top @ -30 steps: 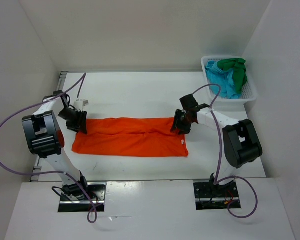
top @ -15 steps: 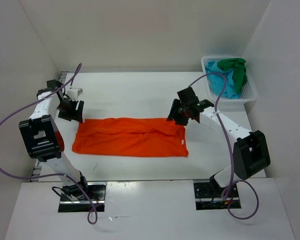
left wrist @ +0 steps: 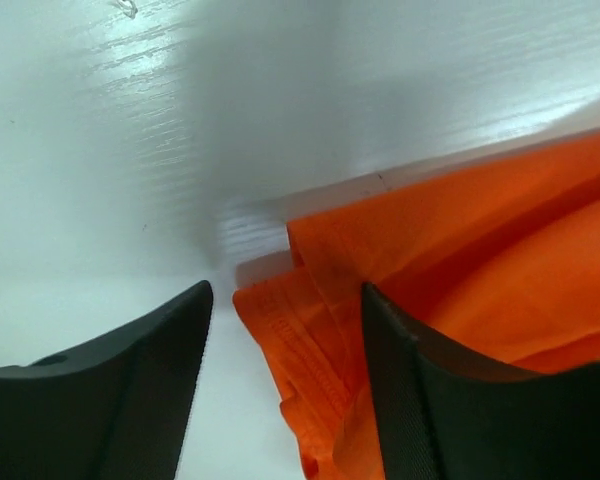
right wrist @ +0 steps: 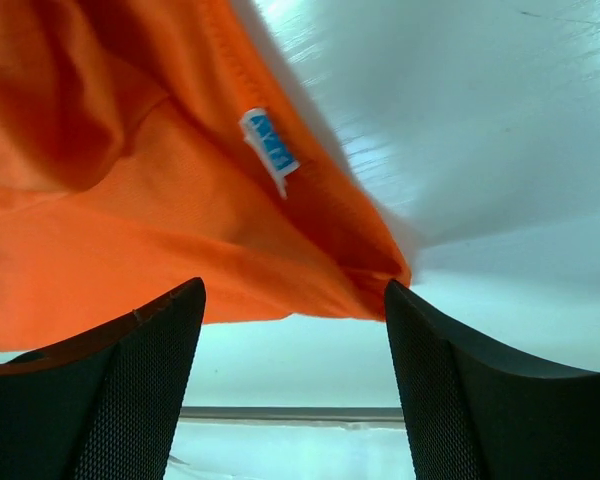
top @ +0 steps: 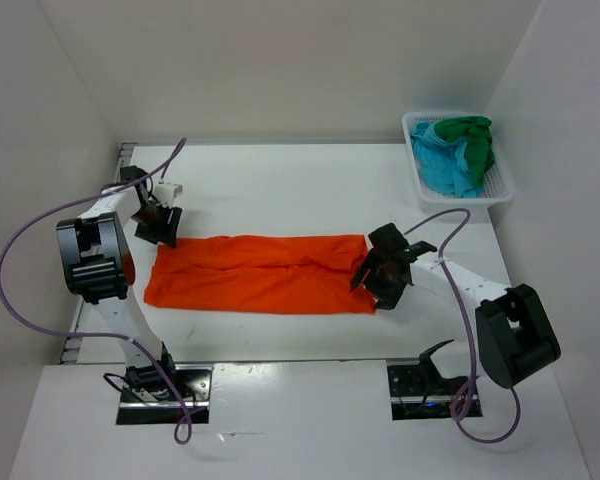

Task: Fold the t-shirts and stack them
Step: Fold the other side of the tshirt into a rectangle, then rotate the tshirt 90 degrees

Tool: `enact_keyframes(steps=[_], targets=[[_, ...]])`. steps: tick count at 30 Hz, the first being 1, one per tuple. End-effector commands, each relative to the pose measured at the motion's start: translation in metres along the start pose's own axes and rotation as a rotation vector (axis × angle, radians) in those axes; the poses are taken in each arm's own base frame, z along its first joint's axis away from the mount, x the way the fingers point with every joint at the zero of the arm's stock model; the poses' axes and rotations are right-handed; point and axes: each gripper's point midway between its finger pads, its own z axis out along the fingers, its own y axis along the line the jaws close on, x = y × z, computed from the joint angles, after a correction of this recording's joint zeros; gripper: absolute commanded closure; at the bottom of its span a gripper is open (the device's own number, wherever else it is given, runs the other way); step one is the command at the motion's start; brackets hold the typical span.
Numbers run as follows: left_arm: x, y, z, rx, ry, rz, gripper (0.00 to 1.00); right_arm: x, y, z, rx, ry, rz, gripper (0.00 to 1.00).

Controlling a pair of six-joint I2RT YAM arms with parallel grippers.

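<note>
A white worktop sits boxed in by white walls. The orange t-shirt lies flat across its middle, long axis left to right; the left tool and right tool stand open, empty, at its ends.

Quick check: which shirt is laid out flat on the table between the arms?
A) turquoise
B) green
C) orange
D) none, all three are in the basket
C: the orange shirt lies spread on the table, while the green shirt and the turquoise shirt sit bunched in the basket at the far right corner.
</note>
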Motion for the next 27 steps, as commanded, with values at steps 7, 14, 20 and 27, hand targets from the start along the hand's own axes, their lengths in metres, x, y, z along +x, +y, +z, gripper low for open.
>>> enact_keyframes(steps=[7,14,20,27], targets=[[0.012,0.007,0.020,-0.056,0.021,-0.021,0.81,0.018,-0.029,0.045,0.057,0.145,0.034,0.23],[0.005,0.026,0.001,-0.093,-0.046,-0.066,0.98,-0.009,-0.009,0.054,0.032,0.111,0.003,0.83],[0.006,0.041,-0.014,-0.133,-0.056,-0.093,0.99,-0.093,0.030,0.056,-0.005,-0.025,-0.042,1.00],[0.013,0.038,-0.030,-0.107,-0.041,-0.109,0.79,-0.207,0.101,0.078,-0.027,-0.166,-0.149,1.00]])
